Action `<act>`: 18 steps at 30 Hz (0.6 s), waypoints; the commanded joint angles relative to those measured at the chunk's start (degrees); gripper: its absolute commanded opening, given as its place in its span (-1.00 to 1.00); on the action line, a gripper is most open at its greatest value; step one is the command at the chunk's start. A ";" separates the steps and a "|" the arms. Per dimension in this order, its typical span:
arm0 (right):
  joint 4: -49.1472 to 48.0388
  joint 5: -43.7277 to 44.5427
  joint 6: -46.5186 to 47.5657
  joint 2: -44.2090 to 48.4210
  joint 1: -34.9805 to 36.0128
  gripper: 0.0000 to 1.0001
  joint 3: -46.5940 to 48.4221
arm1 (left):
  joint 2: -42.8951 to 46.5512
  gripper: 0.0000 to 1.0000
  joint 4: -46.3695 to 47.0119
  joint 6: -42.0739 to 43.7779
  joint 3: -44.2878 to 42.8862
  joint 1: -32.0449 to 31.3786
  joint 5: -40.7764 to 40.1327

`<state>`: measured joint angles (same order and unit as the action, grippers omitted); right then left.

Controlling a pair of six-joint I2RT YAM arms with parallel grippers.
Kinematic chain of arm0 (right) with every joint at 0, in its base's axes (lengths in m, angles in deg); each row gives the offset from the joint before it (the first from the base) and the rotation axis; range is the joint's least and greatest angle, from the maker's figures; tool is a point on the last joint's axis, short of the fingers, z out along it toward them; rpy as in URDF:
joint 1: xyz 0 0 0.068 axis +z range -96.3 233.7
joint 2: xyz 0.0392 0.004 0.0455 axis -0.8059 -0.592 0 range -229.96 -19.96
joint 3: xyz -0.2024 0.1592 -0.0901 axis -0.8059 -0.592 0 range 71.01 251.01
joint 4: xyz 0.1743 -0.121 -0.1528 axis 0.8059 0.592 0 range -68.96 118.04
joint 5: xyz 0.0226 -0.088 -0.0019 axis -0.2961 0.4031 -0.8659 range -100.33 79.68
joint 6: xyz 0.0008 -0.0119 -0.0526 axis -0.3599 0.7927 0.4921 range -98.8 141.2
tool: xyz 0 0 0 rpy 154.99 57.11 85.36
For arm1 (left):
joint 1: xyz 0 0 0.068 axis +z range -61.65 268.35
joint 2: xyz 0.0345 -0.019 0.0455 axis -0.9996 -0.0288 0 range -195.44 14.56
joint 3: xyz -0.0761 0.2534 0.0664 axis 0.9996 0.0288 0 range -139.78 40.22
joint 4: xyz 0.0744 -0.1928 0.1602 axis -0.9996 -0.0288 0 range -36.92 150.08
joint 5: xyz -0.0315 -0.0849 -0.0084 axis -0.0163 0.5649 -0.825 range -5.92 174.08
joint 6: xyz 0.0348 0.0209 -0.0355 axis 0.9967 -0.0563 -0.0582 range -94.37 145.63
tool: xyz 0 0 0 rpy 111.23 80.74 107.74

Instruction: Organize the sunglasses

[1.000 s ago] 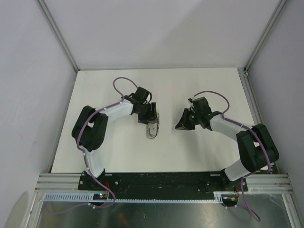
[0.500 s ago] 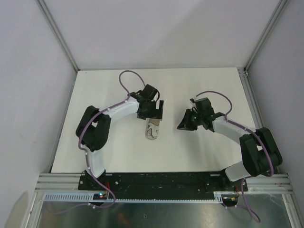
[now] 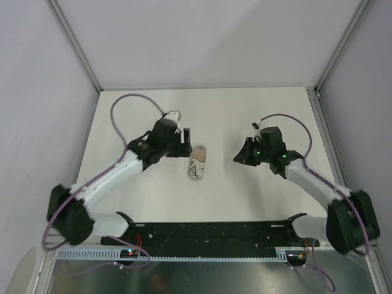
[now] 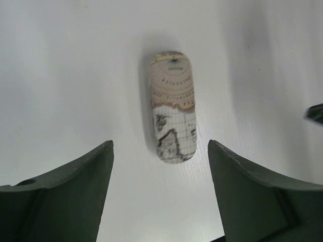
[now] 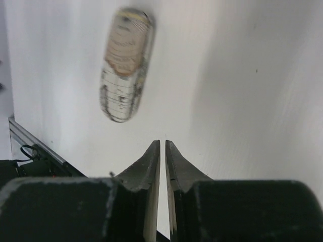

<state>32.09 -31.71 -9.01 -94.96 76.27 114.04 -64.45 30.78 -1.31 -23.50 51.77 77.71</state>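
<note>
No sunglasses show in any view. A closed oval case (image 3: 197, 164) with a beige and white map print lies flat on the white table (image 3: 245, 116), between the two arms. It also shows in the left wrist view (image 4: 173, 106) and the right wrist view (image 5: 125, 65). My left gripper (image 3: 185, 142) is open and empty, just left of the case's far end, and its jaws (image 4: 159, 149) stand wide apart short of the case. My right gripper (image 3: 236, 160) is shut on nothing (image 5: 162, 142), a little way to the right of the case.
Aluminium frame posts (image 3: 76, 46) and grey walls bound the table on the left, right and back. A black base rail (image 3: 208, 231) runs along the near edge. A purple cable (image 3: 131, 101) loops above the left arm.
My left gripper has drawn back to the left, off the case's far end, and risen well above the table. My right gripper has shifted slightly up and right. The case has not moved.
</note>
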 commanded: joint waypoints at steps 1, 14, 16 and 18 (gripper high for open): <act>-3.17 7.91 3.99 14.24 -0.22 -0.71 -0.70 | 18.18 0.62 9.53 -1.53 12.41 -0.60 -7.48; 7.41 35.75 7.10 41.84 -1.21 0.91 -0.91 | 53.20 0.99 14.74 -1.04 28.29 -0.60 -14.97; 9.52 39.77 6.55 44.52 -1.23 0.92 -1.05 | 55.92 0.99 14.78 -1.41 29.40 -0.65 -15.60; 11.21 42.64 6.06 47.23 -1.22 0.92 -1.51 | 58.09 0.99 14.77 -1.84 30.53 -0.61 -15.69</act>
<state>38.51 -0.37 -2.50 -51.88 75.24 112.99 -9.34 43.45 -1.96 4.98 51.44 65.12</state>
